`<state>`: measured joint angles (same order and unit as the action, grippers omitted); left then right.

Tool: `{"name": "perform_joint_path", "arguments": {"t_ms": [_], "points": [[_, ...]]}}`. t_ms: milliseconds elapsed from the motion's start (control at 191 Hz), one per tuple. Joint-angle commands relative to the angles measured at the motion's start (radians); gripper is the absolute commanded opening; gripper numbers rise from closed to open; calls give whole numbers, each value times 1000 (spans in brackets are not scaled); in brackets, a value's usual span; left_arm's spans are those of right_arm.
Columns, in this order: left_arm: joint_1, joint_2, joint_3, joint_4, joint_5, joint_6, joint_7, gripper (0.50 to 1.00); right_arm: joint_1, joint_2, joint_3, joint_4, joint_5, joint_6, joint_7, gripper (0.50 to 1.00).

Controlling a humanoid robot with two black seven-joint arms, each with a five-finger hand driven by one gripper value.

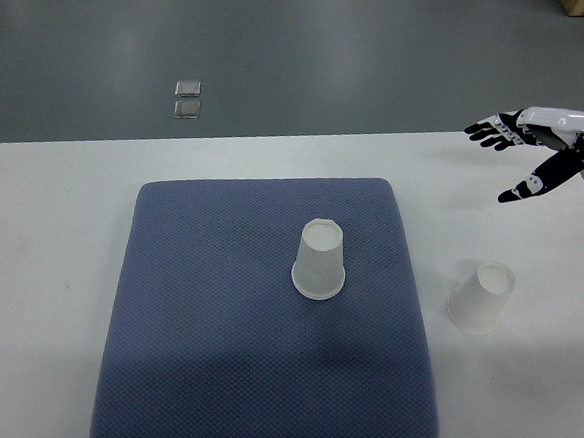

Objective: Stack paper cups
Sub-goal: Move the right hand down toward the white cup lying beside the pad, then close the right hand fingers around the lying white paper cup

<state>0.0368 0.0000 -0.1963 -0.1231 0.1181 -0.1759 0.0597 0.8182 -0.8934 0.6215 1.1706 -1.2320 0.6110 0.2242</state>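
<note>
Mat: a blue-grey textured mat (pixel 213 344) lies nearest the camera, flat on the counter, its front edge running almost to the bottom of the view; it serves as the landmark for everything else.
Counter: the white counter (pixel 38 261) carries the mat and shows bare on both sides of it and behind it.
Cup on the mat: a white paper cup (pixel 320 260) stands upside down — base up, rim down — on the mat, a little right of the mat's middle and toward its far half.
Cup off the mat: a second white paper cup (pixel 481 296) sits on the bare counter just right of the mat's right edge, also base up, leaning in the view toward the upper right; it is well apart from the cup on the mat.
Right robot hand: the right robot hand (pixel 532 151) comes in from the right edge, beyond the mat's far right corner and above the counter's far edge — dark fingers spread and loose, thumb hanging below them, grasping nothing, well clear of both cups.
Floor: grey floor lies beyond the counter, with two small clear square objects (pixel 188 99) on it, behind the mat's far left part.
</note>
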Motion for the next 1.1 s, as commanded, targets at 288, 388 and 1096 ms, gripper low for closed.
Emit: {"name": "perform_joint_path", "arguments": {"t_ms": [288,388,1096], "points": [[0,0,0,0,0,1,0,1000,-137,-117,-157,248,-253,-125,15,924],[0,0,0,0,0,-1,0,1000,-137,-116,-158,248,-261,-143,17,924],[0,0,0,0,0,-1,0,1000,-163,-79,-266,221,-259,-402,10,924]]}}
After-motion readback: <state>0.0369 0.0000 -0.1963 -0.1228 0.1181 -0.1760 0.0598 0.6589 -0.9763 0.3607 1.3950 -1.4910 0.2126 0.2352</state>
